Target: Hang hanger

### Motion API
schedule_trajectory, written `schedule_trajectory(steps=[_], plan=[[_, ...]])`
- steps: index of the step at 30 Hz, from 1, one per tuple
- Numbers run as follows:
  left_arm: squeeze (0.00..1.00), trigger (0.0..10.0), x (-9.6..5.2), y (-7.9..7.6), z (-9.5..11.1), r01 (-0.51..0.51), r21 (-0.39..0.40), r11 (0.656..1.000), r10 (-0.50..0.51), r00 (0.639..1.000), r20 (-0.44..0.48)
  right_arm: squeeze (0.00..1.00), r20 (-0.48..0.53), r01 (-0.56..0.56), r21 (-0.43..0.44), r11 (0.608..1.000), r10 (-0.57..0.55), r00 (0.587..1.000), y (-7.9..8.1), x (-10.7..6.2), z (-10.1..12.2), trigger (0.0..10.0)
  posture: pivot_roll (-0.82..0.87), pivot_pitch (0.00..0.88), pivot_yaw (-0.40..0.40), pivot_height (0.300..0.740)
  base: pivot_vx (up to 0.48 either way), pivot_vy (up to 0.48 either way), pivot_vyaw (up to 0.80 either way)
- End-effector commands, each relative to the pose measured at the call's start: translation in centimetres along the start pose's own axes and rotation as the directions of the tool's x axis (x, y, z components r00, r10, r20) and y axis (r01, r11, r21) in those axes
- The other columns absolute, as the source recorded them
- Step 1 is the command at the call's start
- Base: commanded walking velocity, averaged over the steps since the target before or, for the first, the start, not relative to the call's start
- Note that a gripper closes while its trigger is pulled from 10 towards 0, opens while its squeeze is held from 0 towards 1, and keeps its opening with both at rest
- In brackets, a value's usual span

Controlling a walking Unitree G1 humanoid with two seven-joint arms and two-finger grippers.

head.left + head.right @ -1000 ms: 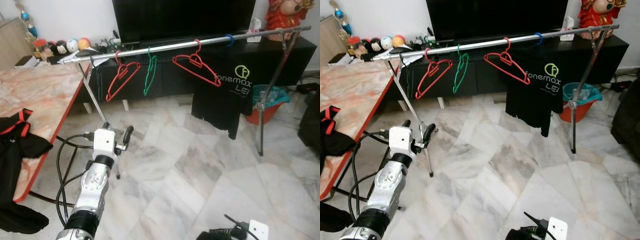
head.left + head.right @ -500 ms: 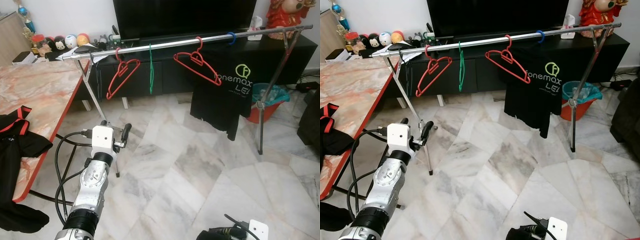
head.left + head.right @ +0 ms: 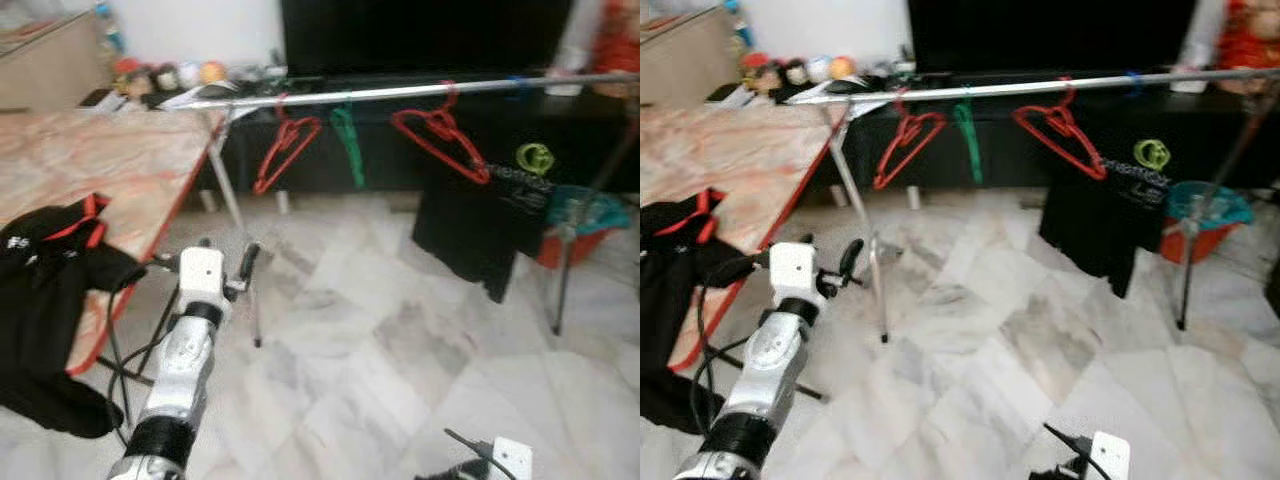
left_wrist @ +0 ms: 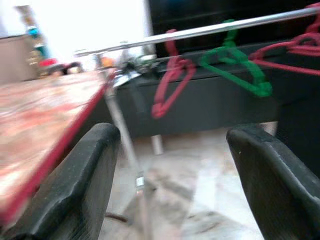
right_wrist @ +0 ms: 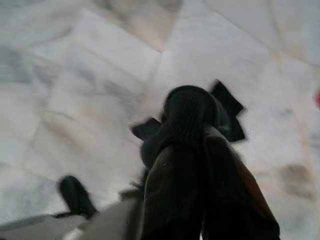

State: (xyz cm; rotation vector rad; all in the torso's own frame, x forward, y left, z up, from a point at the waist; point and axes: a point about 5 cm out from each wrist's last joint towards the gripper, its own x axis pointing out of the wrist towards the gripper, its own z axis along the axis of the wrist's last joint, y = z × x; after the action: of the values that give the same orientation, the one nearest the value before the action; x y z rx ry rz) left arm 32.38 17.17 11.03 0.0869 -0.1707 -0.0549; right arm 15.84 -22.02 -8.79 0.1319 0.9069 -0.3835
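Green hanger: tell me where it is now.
The green hanger hangs on the rail, between two red hangers, ahead of the left gripper.

Both head eyes looked forward and down from well back, sharing the far clothes rail and the table at left. The left wrist camera faced that same rail from nearer; the right wrist camera faced the marble floor closely.

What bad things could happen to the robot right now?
The left gripper is open and empty beside the rack's leg, so it might bump it and shake the hangers. A black cable loops near the arm and could snag. The head views are blurred, so aiming at the rail may go wrong.
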Motion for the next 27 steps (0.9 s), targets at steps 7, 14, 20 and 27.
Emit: schedule_trajectory(steps=[7, 14, 20, 27], plan=[[0.0, 10.0, 0.51, -0.37, 0.72, 0.005, -0.018, 1.0, -0.004, 1.0, 0.018, 0.0, 0.006, -0.001, 0.016, 1.0, 0.001, 1.0, -0.1, -0.07, -0.16, 10.0, -0.24, 0.0, 0.094, 0.74, 0.279, 0.0, 0.0], [0.0, 10.0, 0.55, -0.32, 0.82, 0.003, -0.021, 1.0, -0.003, 1.0, 0.02, 0.0, 0.015, -0.007, 0.003, 1.0, 0.007, 1.0, 0.16, -0.01, 0.13, 10.0, -0.24, 0.0, 0.094, 0.74, 0.284, 0.0, 0.0], [0.0, 10.0, 0.64, -0.19, 0.94, -0.001, -0.021, 1.0, 0.002, 1.0, 0.023, 0.0, 0.018, -0.013, -0.007, 1.0, 0.013, 1.0, 0.32, -0.01, 0.16, 10.0, -0.24, 0.0, 0.092, 0.74, 0.287, 0.0, 0.0], [0.0, 10.0, 0.74, -0.14, 1.03, -0.003, -0.023, 1.0, 0.003, 1.0, 0.023, 0.0, 0.021, -0.016, 0.012, 1.0, 0.016, 1.0, 0.39, -0.03, 0.14, 10.0, -0.24, 0.0, 0.091, 0.74, 0.286, 0.0, 0.0]])
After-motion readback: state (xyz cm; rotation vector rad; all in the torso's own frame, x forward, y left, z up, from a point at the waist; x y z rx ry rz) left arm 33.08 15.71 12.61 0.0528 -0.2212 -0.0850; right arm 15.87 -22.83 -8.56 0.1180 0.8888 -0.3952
